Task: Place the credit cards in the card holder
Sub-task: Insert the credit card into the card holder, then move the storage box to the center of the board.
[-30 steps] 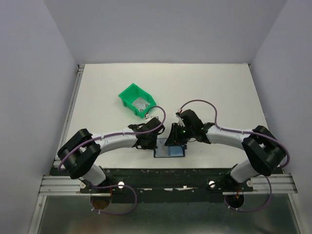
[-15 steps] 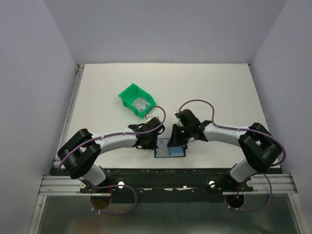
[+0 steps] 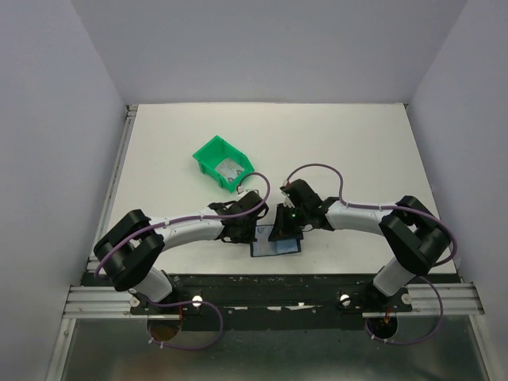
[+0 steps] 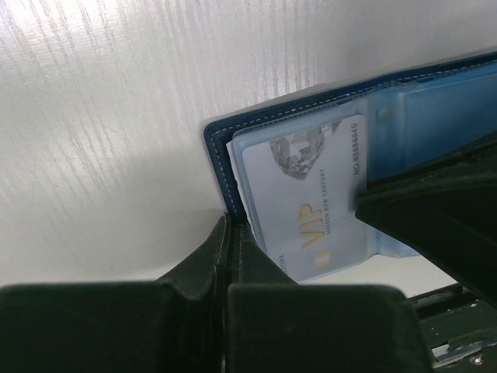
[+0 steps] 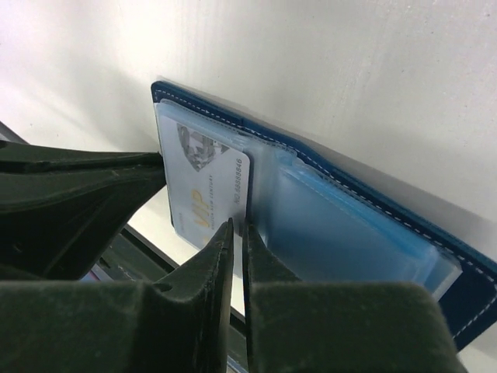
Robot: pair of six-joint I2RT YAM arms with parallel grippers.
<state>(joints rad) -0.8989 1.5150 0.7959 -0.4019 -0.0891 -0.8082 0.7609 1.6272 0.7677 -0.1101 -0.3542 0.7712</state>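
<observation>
Right claw (image 5: 238,225) presses on the credit card (image 5: 206,186) — left claw (image 4: 231,229), pressed together, seemingly clamps the card holder (image 4: 218,155) — overhead hides both tips.

The card holder (image 4: 220,155) was navy with white stitching; the credit card (image 4: 311,194) silver-grey with gold lettering. The bin (image 3: 211,151) was green, the bench (image 3: 341,143) white.

The navy-blue folding card holder (image 4: 217,155) is cut off at 3 o'clock. The contents of the green plastic bin (image 3: 208,152) are too small to tell.
</observation>
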